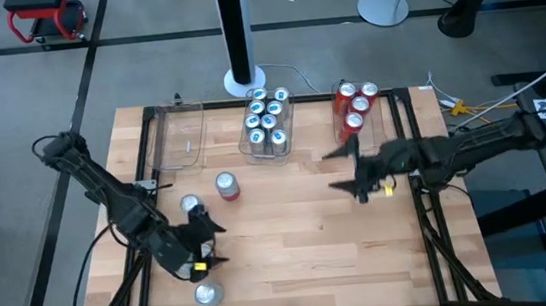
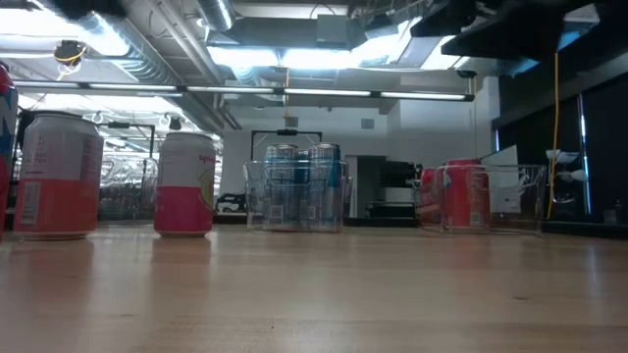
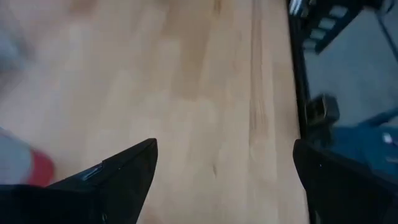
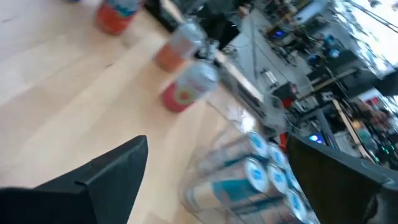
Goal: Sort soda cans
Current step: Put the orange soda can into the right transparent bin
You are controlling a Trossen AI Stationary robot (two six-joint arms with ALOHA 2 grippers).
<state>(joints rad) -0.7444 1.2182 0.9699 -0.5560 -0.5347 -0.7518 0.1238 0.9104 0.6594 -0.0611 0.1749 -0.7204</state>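
— So where do the two dark grippers stand?

— Left gripper (image 1: 206,246) is well above the wooden table (image 1: 302,246), fingers spread wide, nothing between them. Right gripper (image 1: 345,173) hangs over the table with its jaws just as wide, also empty.

— And the soda cans, measured from those hands?

— Four loose ones lie around and under the left gripper: one beneath it, a silver-topped can (image 1: 190,204) just beyond its fingertips, a red-and-white can (image 1: 226,186) a little farther off beside that, and another silver-topped can (image 1: 206,295) just in front of it, near the table's front edge.

— The sorted ones?

— Blue-and-white cans (image 1: 266,120) fill a clear plastic rectangular bin (image 1: 248,145) beyond the right gripper. Red cans (image 1: 355,105) sit in a second clear bin (image 1: 338,129) just past its fingertips. A third clear bin (image 1: 181,140) lies well beyond the left gripper.
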